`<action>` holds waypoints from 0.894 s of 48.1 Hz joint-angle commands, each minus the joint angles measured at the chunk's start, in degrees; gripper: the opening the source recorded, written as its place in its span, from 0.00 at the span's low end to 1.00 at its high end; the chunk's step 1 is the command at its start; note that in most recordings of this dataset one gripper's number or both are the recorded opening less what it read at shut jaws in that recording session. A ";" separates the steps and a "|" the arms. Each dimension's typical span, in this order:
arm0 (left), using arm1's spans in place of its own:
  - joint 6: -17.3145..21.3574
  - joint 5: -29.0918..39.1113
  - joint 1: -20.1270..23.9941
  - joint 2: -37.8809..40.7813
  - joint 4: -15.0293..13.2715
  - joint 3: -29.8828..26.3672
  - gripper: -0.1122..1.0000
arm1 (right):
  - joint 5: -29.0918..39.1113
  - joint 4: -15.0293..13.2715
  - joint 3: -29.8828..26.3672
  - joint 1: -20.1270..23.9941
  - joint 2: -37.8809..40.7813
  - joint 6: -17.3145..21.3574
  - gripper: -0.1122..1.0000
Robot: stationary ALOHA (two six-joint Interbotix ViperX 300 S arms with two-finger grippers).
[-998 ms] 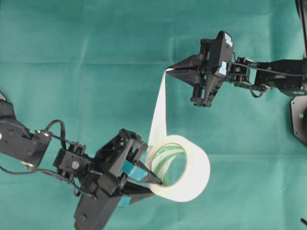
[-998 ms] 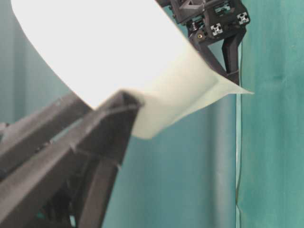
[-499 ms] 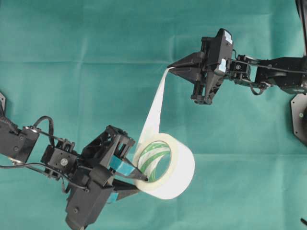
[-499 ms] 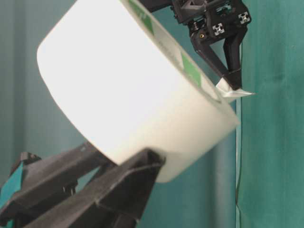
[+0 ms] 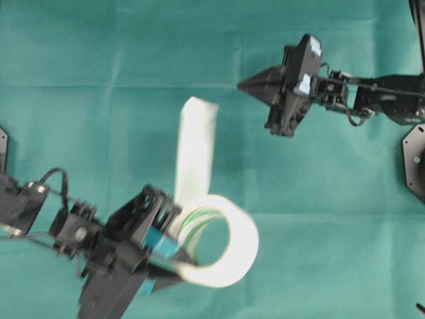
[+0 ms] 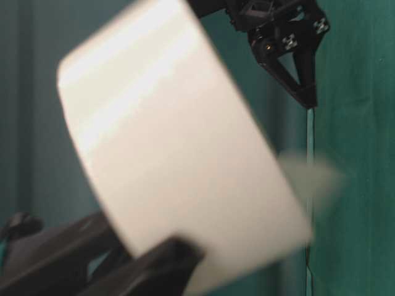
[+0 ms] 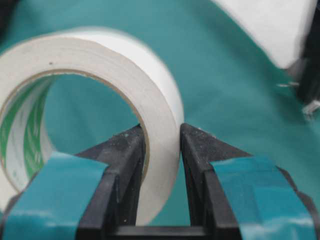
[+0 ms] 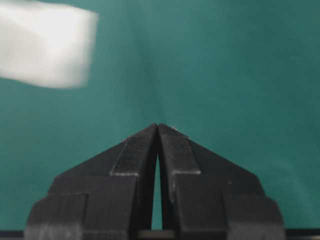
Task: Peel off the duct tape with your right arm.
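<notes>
The left hand (image 5: pixel 182 256) is clamped on the wall of the duct tape roll (image 5: pixel 229 249), one finger inside the green-streaked core and one outside. The roll sits at 6 o'clock of the overhead view, above the green-covered worktop (image 5: pixel 99 100). A loose tape strip (image 5: pixel 194 149) rises toward 12 o'clock, its end free. The right hand (image 5: pixel 242 84), at 2 o'clock, has fingers together on nothing, apart from the strip.
</notes>
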 commanded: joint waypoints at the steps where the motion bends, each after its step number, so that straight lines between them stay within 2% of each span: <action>1: 0.26 -0.70 0.00 -2.20 0.09 -1.41 0.28 | -0.26 -0.09 -0.79 0.09 -0.70 -0.18 0.02; 12: 0.26 -0.70 0.44 -2.20 0.09 -1.14 0.28 | -0.26 -0.09 -0.09 0.18 -1.85 -0.26 0.17; 25: 0.26 0.09 2.11 -2.29 0.09 -0.97 0.28 | 0.44 -0.09 2.11 0.53 -4.75 -0.18 0.17; 43: 0.18 1.41 13.27 -1.85 0.09 0.44 0.28 | 0.53 -0.09 3.78 3.60 -7.38 -0.18 0.17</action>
